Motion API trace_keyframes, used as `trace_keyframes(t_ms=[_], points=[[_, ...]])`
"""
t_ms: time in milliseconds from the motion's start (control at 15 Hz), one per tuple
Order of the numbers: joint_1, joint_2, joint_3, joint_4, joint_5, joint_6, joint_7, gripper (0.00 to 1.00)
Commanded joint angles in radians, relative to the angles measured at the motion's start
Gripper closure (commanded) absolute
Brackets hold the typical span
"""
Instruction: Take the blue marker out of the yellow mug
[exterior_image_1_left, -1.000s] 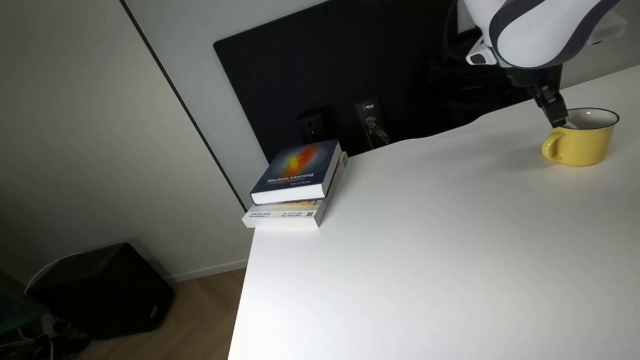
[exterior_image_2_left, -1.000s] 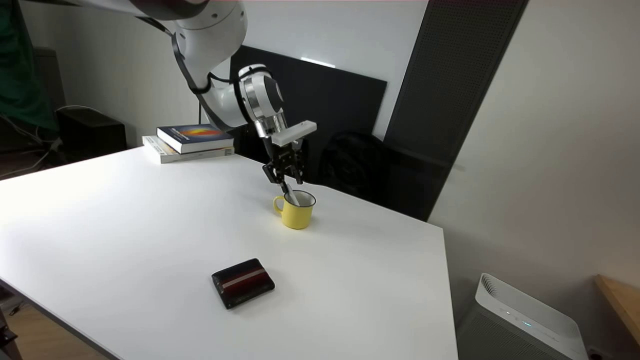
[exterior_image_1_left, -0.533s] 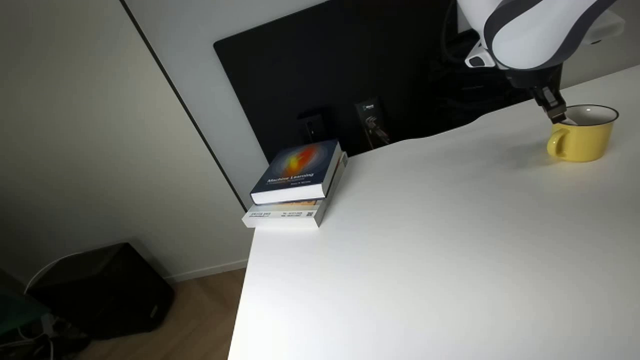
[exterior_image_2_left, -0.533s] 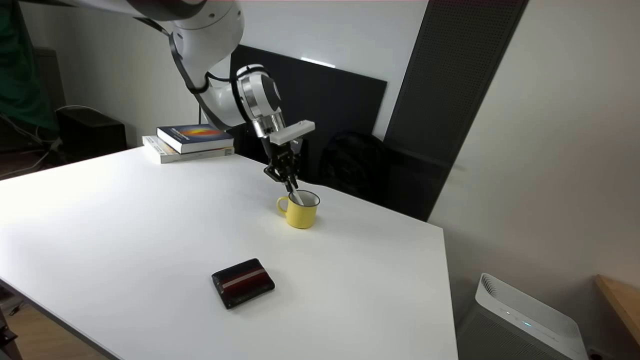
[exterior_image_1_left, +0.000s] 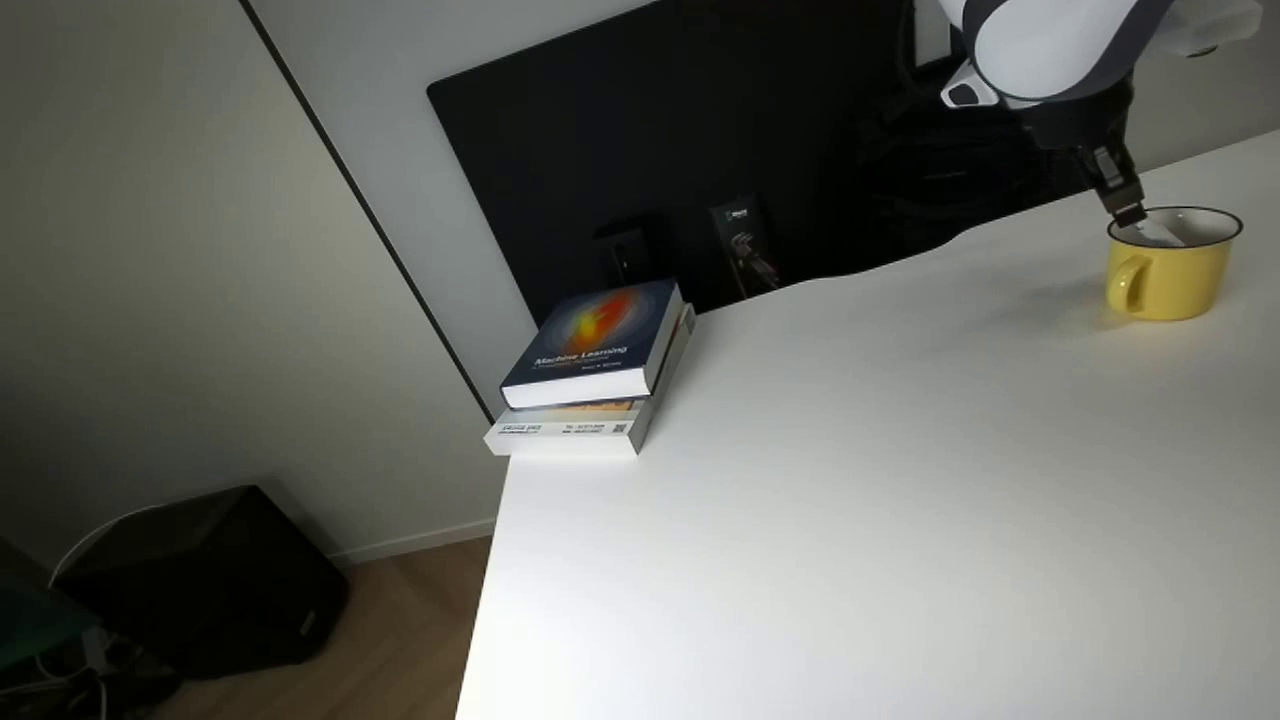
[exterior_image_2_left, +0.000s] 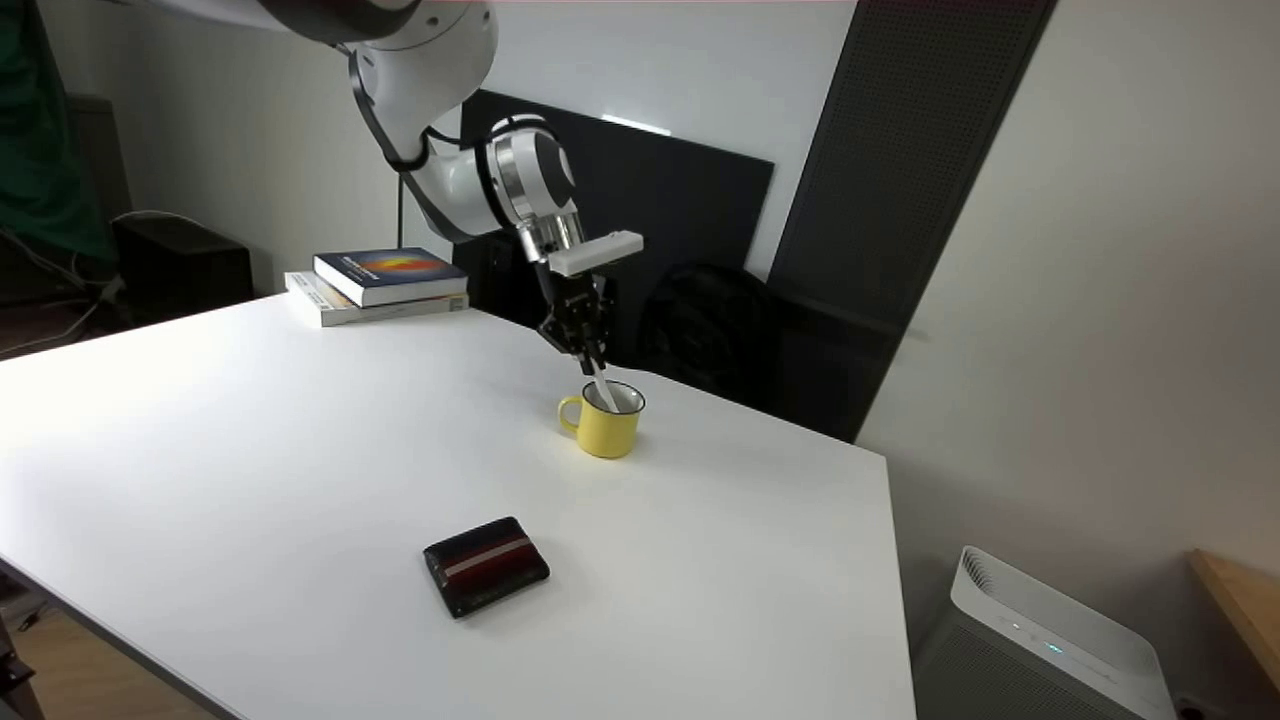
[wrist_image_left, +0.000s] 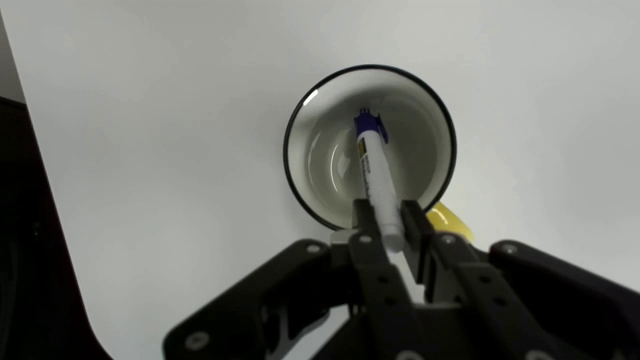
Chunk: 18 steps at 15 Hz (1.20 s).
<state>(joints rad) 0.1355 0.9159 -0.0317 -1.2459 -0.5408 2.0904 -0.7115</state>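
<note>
Blue marker (wrist_image_left: 378, 167) is held by gripper (wrist_image_left: 388, 220) at white end, cap inside yellow mug (exterior_image_1_left: 1178, 285) below. Mug may be tipped if slanted marker is dragged sideways against it.

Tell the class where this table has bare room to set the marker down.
In an exterior view, the table is bare between the books, yellow mug and wallet, and again from the wallet and mug to the picture-right edge. It is crowded at the mug, where the jaws are closed on the marker slanting inside.
</note>
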Motion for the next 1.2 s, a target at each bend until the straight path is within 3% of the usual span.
trace_keyframes(t_ms=[0, 400, 733, 1133], points=[[-0.028, -0.019, 0.009, 0.046, 0.047, -0.055, -0.012, 0.96], [-0.082, -0.071, 0.031, 0.051, 0.137, -0.056, -0.034, 0.96], [-0.156, -0.148, 0.116, 0.004, 0.274, -0.015, -0.17, 0.96], [-0.178, -0.193, 0.171, -0.037, 0.386, -0.025, -0.326, 0.96]])
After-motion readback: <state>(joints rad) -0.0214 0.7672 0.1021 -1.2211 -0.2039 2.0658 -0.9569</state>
